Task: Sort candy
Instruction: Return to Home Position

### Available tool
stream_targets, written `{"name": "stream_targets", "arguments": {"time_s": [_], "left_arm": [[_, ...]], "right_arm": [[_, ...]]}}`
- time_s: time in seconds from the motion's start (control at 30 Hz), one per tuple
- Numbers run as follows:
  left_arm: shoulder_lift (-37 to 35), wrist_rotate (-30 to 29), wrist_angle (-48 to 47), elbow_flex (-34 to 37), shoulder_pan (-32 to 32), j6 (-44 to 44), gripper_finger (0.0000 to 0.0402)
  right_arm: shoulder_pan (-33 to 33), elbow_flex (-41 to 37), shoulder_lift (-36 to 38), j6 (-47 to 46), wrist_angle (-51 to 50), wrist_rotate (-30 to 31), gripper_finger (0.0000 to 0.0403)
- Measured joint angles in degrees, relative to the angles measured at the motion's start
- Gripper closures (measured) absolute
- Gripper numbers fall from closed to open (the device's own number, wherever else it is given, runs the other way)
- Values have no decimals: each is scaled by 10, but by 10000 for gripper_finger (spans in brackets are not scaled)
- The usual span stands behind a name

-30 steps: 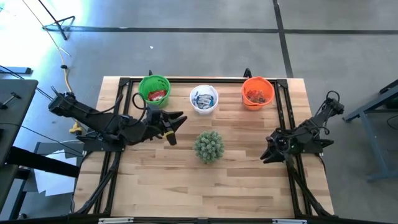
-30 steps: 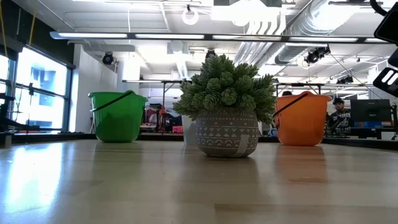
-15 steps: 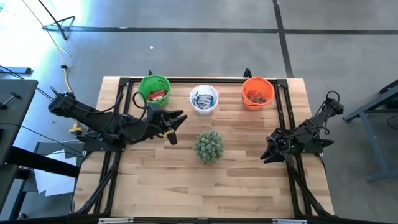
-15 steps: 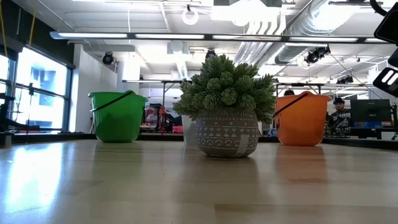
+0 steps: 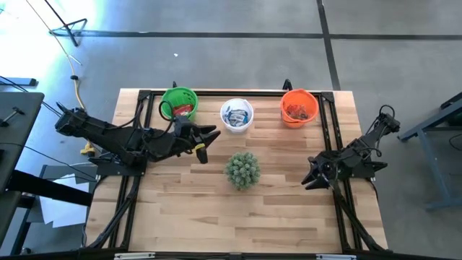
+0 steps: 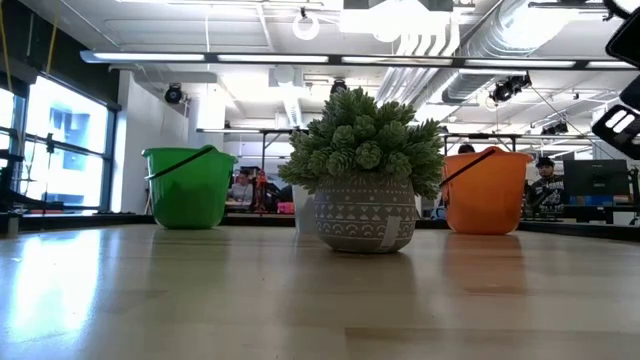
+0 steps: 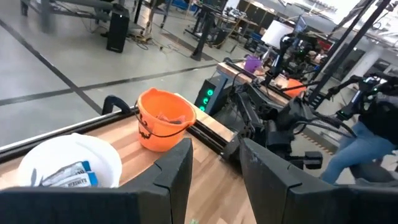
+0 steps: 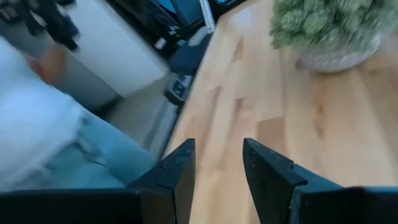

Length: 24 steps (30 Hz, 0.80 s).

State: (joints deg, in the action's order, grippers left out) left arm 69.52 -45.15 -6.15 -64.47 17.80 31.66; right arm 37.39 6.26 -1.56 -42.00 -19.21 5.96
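Green bucket (image 5: pixel 167 97), white bowl (image 5: pixel 223 110) and orange bucket (image 5: pixel 284 101) were lined along the far edge of the worktop (image 5: pixel 216 217), and the candy (image 5: pixel 235 115) was held inside them. A risk was judged for the left gripper (image 5: pixel 208 144). It was stretched in from the left edge to just beside the green bucket and the bowl, so a careless swing home could knock one over and spill sorted sweets. Its fingers were spread apart, with nothing held. The right gripper (image 5: pixel 309 180) was folded near the right edge, its fingers also apart and empty.
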Motion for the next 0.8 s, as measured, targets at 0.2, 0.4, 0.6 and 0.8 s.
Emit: {"name": "stream_targets", "arguments": {"time_s": [0.2, 0.4, 0.6, 0.8], "left_arm": [[0, 1, 1, 0, -2, -5, 280], [0, -1, 2, 0, -2, -4, 280], [0, -4, 23, 0, -2, -4, 280], [0, -4, 32, 0, -2, -4, 280]], "right_arm": [[-10, 0, -23, 156, -1, 52, 274], [-19, 0, -25, 403, 39, 164, 274], [-22, 0, -26, 520, 37, 170, 274], [-22, 0, -26, 586, 74, 256, 274]]}}
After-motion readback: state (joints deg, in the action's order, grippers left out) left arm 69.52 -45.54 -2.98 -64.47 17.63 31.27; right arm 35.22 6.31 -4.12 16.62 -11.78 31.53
